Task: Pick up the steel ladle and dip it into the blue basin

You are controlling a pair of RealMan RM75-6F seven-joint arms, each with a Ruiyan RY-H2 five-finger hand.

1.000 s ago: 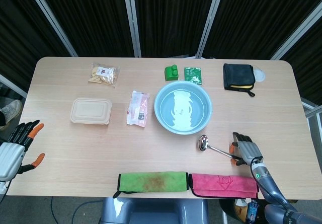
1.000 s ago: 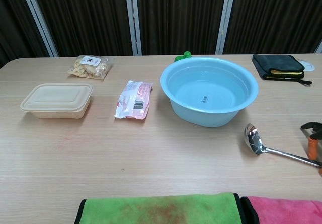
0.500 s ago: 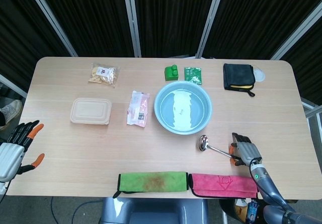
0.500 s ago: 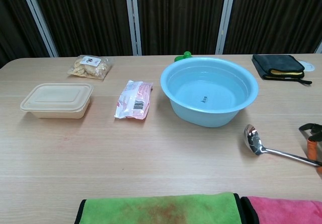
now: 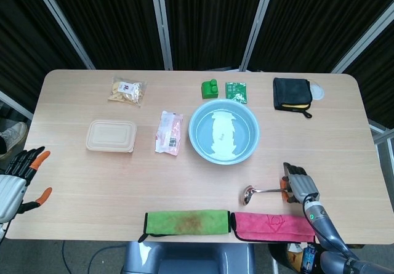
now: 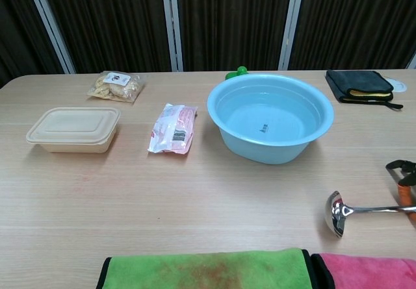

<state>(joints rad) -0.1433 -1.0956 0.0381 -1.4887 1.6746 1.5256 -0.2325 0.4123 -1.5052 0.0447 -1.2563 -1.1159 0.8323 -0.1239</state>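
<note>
Right robot hand [image 5: 299, 182] apparently grips the ladle [image 5: 263, 191] handle; left robot hand [image 5: 17, 181] hangs spread, fingers over the table's left edge.

The chest view's edge cuts off the right robot hand [image 6: 406, 184] and the ladle [image 6: 364, 210] handle's end. The green block [image 6: 238, 73] hides behind the basin [image 6: 270, 117].

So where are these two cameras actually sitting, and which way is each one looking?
Head view: high above the near edge, looking steeply down on the whole table; it shows the left hand reaching in over the left edge and the right hand holding the steel ladle.
Chest view: low at the near edge, looking slantwise down across the table toward the dark curtains; only a sliver of the right hand shows at the right border.
Both share the blue basin, ladle, takeout box, snack packets and the green and pink towels.
</note>
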